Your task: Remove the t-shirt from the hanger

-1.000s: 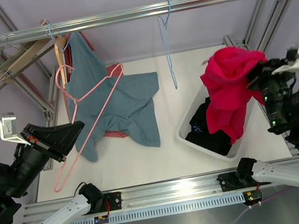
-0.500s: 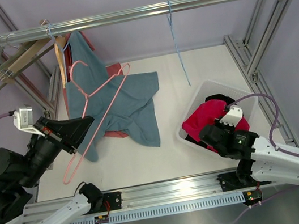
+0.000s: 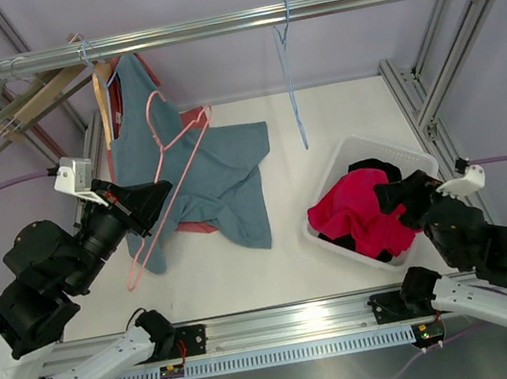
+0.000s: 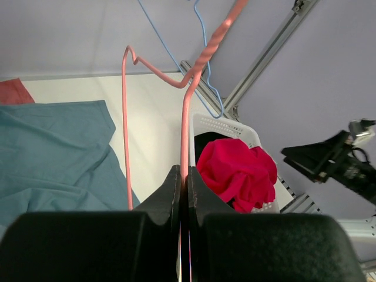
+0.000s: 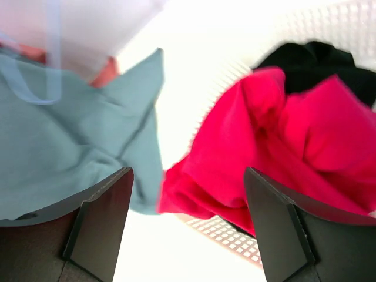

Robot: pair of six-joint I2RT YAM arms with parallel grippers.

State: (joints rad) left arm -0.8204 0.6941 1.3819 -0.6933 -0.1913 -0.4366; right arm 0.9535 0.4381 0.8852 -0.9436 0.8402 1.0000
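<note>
Left gripper [image 3: 164,199] [image 4: 182,174]: fingers pressed together, pinching the wire of the pink hanger [image 3: 187,155] [image 4: 125,117]. It is raised over the left side of the table [image 3: 339,117]. The hanger is bare and tilted, with its hook end up toward the rail [image 3: 301,9] and its lower end out over the table's near left part.

Right gripper [image 3: 403,198] [image 5: 188,176]: fingers spread wide, gripping nothing, hovering at the right edge of the basket [image 3: 358,145] [image 4: 218,123] with the red shirt right below.

Red shirt [image 3: 361,220] [image 4: 235,173] [image 5: 282,147]: off the hanger, crumpled in the white basket. It lies on a black garment [image 3: 367,170] [image 4: 205,141] [image 5: 329,59].

Teal shirt [image 3: 217,176] [image 4: 53,147] [image 5: 70,147]: one end is up near the rail at the left, the rest is spread flat over the left half of the table. The pink hanger crosses above it. A patch of red cloth [image 3: 196,226] shows under its edge.

Blue hanger [image 3: 288,77] [image 4: 202,59]: thin wire, bare, hooked on the rail near its middle, hanging well apart from both grippers.

Wooden hangers [image 3: 34,100]: at the rail's far left end, tilted. From where I stand I cannot tell how many there are.
</note>
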